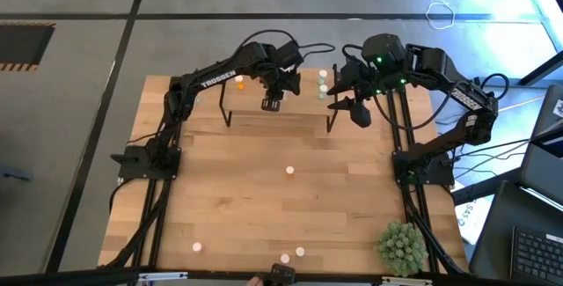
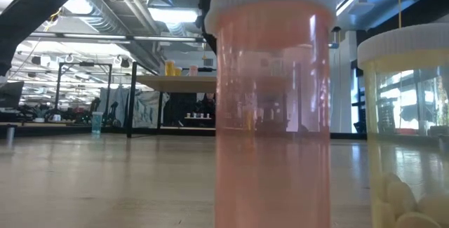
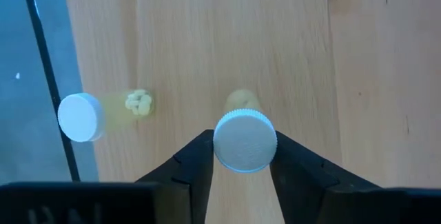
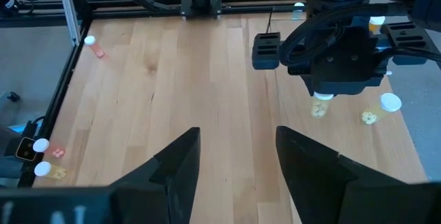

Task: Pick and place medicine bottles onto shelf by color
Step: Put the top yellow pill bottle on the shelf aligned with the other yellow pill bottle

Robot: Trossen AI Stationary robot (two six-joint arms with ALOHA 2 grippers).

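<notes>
Here the left tool [image 3: 238,158] is standing over the shelf [image 3: 207,45], its fingers bracketing a yellow bottle [image 3: 244,140] beside another [image 3: 81,116], probably grouping colours; the right tool [image 4: 234,162] is hanging released nearby.

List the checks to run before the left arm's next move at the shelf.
1. Yellow bottle sits between the left gripper's jaws, which close on its cap: ok.
2. Bottle is upright, cap up, over the shelf: ok.
3. Bottle base rests on the shelf: cannot tell.
4. Second yellow bottle stands apart, near the shelf edge, clear of the jaws: ok.
5. Colours match, both pale yellow: ok.
6. Right gripper is open, empty and off to the side: ok.
</notes>
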